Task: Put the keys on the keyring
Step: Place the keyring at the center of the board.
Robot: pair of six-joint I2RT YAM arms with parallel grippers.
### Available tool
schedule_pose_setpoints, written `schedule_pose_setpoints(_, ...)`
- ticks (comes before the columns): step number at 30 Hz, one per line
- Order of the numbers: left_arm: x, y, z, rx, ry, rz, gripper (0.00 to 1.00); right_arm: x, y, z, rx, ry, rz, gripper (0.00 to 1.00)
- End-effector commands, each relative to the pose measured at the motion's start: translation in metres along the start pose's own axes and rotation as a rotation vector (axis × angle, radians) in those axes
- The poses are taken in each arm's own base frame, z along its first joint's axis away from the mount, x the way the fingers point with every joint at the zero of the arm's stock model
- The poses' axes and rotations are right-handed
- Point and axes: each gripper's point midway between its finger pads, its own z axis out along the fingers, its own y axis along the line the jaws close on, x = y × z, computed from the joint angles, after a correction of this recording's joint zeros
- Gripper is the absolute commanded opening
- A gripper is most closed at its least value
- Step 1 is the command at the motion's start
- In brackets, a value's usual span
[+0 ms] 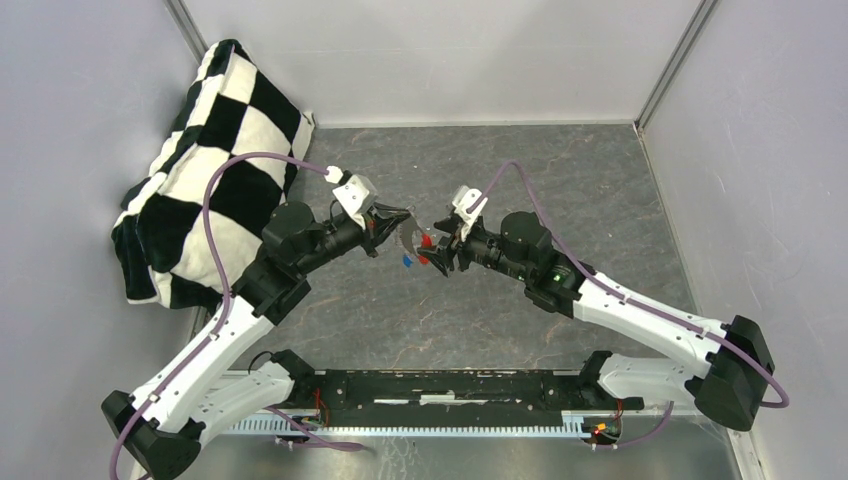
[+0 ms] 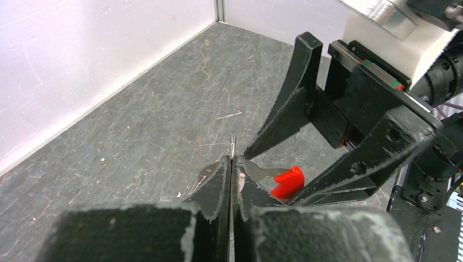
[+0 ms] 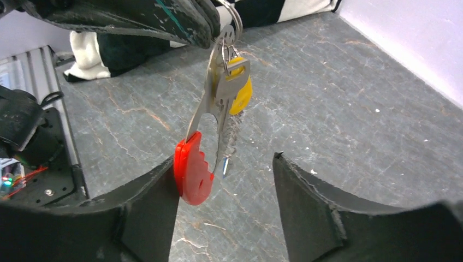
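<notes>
We show the left gripper (image 1: pixel 398 224), fingers clamped on the keyring (image 3: pixel 233 24), dangling the keys (image 3: pixel 233 82) above mid-table. We judge this lets the right gripper (image 1: pixel 438 254), fingers spread wide, take the red-capped key (image 3: pixel 192 177) hanging between them.

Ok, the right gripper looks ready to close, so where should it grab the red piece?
Probably the red piece itself, squeezed across its flat faces, coming straight on from the right arm's side: it hangs lowest in the key bunch pinched by the left gripper, beside one finger of the open right gripper.
</notes>
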Motion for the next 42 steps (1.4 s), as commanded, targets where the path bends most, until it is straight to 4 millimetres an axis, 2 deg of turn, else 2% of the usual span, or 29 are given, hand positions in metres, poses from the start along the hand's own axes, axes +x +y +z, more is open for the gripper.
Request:
schedule_pose_setpoints(1,-0.025,-0.008,-0.005,0.03,-0.085,-0.006,0.02,-0.016,-0.006,0.0,0.007,-0.075,-0.01,0.52)
schedule_pose_setpoints(3,-0.023,-0.009,-0.004,0.037,-0.079,-0.009,0.04,-0.018,-0.005,0.001,-0.012,-0.085,0.013,0.21)
schedule_pose_setpoints(4,-0.019,-0.009,-0.004,0.037,-0.066,-0.014,0.1,-0.02,-0.006,0.001,-0.018,-0.092,0.022,0.06)
schedule_pose_setpoints(5,-0.015,-0.008,-0.003,0.034,-0.045,-0.02,0.2,-0.02,-0.009,0.001,-0.019,-0.09,0.035,0.01)
schedule_pose_setpoints(7,-0.004,-0.003,-0.001,0.012,0.012,-0.013,0.48,-0.02,-0.014,-0.001,-0.028,-0.085,0.053,0.0)
schedule_pose_setpoints(9,0.008,0.012,0.002,-0.056,0.093,-0.006,0.73,-0.016,-0.017,-0.003,-0.039,-0.062,0.057,0.0)
schedule_pose_setpoints(10,0.013,0.018,0.004,-0.083,0.126,0.0,0.84,-0.014,-0.018,-0.005,-0.051,-0.049,0.056,0.0)
schedule_pose_setpoints(12,0.02,0.031,0.007,-0.141,0.17,0.0,0.98,-0.005,-0.021,-0.007,-0.049,-0.005,0.067,0.0)
schedule_pose_setpoints(16,0.023,0.056,0.012,-0.253,0.234,0.032,1.0,0.029,-0.034,-0.006,-0.051,0.143,0.159,0.0)
schedule_pose_setpoints(20,0.034,0.093,0.009,-0.368,0.392,0.086,1.0,0.08,-0.05,-0.007,-0.052,0.327,0.367,0.0)
schedule_pose_setpoints(23,0.047,0.118,-0.002,-0.389,0.504,0.037,1.0,0.109,-0.052,-0.003,-0.106,0.417,0.521,0.01)
schedule_pose_setpoints(25,0.058,0.139,-0.018,-0.408,0.558,-0.034,1.0,0.125,-0.055,0.001,-0.111,0.454,0.55,0.0)
schedule_pose_setpoints(26,0.061,0.142,-0.021,-0.395,0.568,-0.054,1.0,0.13,-0.057,0.004,-0.109,0.458,0.56,0.0)
schedule_pose_setpoints(28,0.075,0.156,-0.039,-0.405,0.616,-0.088,1.0,0.139,-0.062,0.011,-0.115,0.464,0.588,0.02)
schedule_pose_setpoints(31,0.096,0.162,-0.059,-0.416,0.687,-0.08,1.0,0.157,-0.082,0.02,-0.064,0.489,0.616,0.13)
schedule_pose_setpoints(33,0.107,0.162,-0.07,-0.42,0.714,-0.078,1.0,0.17,-0.096,0.022,-0.03,0.495,0.657,0.15)
schedule_pose_setpoints(38,0.133,0.139,-0.085,-0.333,0.768,-0.087,1.0,0.205,-0.121,0.023,0.019,0.518,0.761,0.23)
schedule_pose_setpoints(40,0.143,0.131,-0.088,-0.312,0.782,-0.102,1.0,0.219,-0.128,0.022,0.03,0.536,0.796,0.21)
schedule_pose_setpoints(42,0.15,0.126,-0.093,-0.304,0.795,-0.114,1.0,0.229,-0.131,0.019,0.036,0.549,0.834,0.09)
